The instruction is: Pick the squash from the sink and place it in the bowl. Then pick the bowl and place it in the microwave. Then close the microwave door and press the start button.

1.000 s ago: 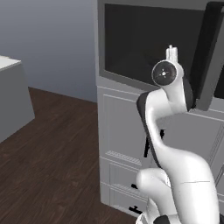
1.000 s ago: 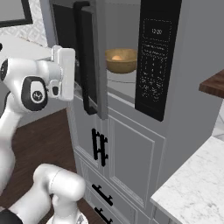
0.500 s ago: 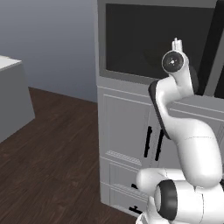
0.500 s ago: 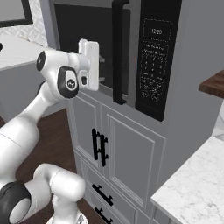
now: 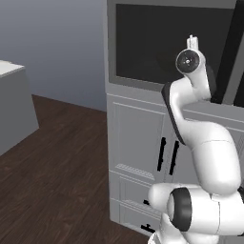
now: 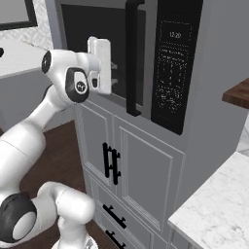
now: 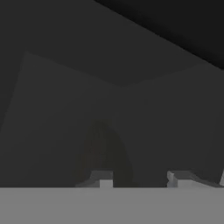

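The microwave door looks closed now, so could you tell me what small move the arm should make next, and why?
Probably draw the hand back and shift it toward the control panel. The microwave door sits flush with the front, the gripper is against its glass, and the start button remains unpressed.

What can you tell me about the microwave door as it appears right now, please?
The microwave door is a grey-framed panel with a large, nearly black glass window and a long black vertical handle. It looks shut, flush with the keypad panel. The gripper is close against its glass; whether they touch is unclear.
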Motion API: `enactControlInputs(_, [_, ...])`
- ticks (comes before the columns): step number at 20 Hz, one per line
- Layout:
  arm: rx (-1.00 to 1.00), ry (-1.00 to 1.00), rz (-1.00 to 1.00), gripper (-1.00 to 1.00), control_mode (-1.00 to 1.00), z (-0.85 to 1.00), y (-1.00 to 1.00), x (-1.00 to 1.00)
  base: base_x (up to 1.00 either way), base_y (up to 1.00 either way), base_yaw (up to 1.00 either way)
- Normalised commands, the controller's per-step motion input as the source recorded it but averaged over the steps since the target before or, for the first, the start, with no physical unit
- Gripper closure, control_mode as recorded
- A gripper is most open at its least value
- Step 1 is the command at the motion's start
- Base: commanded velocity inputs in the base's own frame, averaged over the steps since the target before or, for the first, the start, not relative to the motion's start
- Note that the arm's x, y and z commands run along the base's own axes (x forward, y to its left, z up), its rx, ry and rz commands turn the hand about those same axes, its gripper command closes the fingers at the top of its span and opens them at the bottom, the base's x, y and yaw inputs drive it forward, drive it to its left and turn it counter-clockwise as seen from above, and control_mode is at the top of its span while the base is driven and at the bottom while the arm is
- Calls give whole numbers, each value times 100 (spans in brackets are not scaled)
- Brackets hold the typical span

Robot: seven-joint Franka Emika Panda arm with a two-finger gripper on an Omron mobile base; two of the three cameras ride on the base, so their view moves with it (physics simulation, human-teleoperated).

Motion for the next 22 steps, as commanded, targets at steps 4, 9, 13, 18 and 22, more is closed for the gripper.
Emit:
enactControlInputs(4, [-7, -13, 2, -100, -100, -16, 25, -79, 0, 0, 0])
enactControlInputs(9, [-6, 2, 3, -100, -100, 27, 20, -100, 0, 0, 0])
enactControlInputs(13, [-30, 41, 13, -100, -100, 31, 7, -96, 0, 0, 0])
enactControlInputs(18, [-41, 45, 19, -100, -100, 19, 0, -97, 0, 0, 0])
enactControlInputs(22, [-44, 44, 20, -100, -100, 0, 0, -94, 0, 0, 0])
